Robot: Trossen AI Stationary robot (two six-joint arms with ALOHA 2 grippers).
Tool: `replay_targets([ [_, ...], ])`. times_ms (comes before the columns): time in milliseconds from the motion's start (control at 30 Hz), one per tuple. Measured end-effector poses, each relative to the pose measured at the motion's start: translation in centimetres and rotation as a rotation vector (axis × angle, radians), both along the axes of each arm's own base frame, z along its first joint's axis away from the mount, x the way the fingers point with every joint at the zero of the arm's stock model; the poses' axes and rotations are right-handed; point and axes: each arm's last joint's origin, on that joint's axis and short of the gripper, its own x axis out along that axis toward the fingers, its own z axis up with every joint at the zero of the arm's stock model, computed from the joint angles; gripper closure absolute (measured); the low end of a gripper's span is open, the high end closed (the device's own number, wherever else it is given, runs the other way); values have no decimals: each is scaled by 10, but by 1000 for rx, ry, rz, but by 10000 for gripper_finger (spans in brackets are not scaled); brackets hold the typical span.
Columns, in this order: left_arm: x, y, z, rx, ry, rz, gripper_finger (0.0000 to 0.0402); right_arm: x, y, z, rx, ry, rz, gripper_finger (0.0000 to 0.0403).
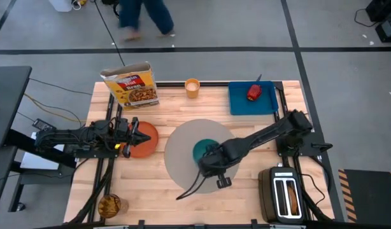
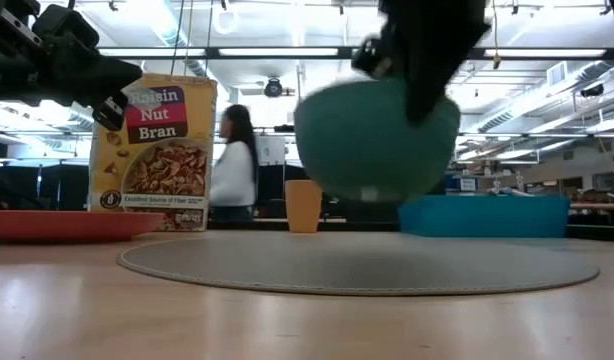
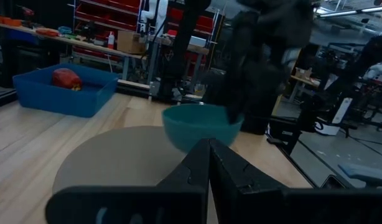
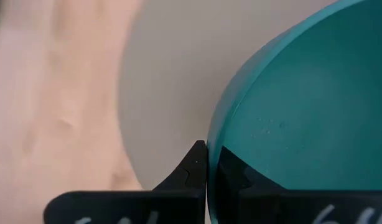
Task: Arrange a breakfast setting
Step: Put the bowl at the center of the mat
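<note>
The teal bowl (image 1: 205, 150) hangs above the round grey mat (image 1: 179, 162) in my right gripper (image 4: 207, 163), which is shut on it. In the low view the bowl (image 2: 377, 140) is clear of the mat (image 2: 357, 268). My left gripper (image 1: 144, 137) is shut and empty, above the orange plate (image 1: 143, 145) that lies on the table left of the mat. The orange cup (image 1: 192, 88) stands at the far edge. The red item (image 1: 253, 93) lies in the blue tray (image 1: 253, 102). The round jar (image 1: 109, 205) is at the near left corner. I see no spoon. My right gripper pinches the bowl's rim (image 4: 211, 134) between its two fingers, one finger (image 4: 231, 177) inside the bowl and one (image 4: 188, 174) outside. The fingers come from above, pointing down. The bowl is lifted clear of the mat, mouth up and about level.
A cereal box (image 1: 132, 86) stands at the far left of the table. The black toaster (image 1: 284, 197) stands at the near right corner. A dark cable (image 1: 189, 187) trails over the mat's near edge. A person (image 2: 232, 165) walks in the room behind the table.
</note>
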Motion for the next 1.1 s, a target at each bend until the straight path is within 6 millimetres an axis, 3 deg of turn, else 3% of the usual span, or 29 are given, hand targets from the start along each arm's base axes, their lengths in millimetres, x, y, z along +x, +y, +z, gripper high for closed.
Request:
replay_targets([
  [200,0,0,0,1,0,0,390,7,-14,-11,-97,17,-10,390],
  [500,0,0,0,0,0,0,390,8,-17,-27,-140,-22,30,389],
  [1100,0,0,0,1,1,-1,390,8,-35,-35,-129,9,-4,386],
])
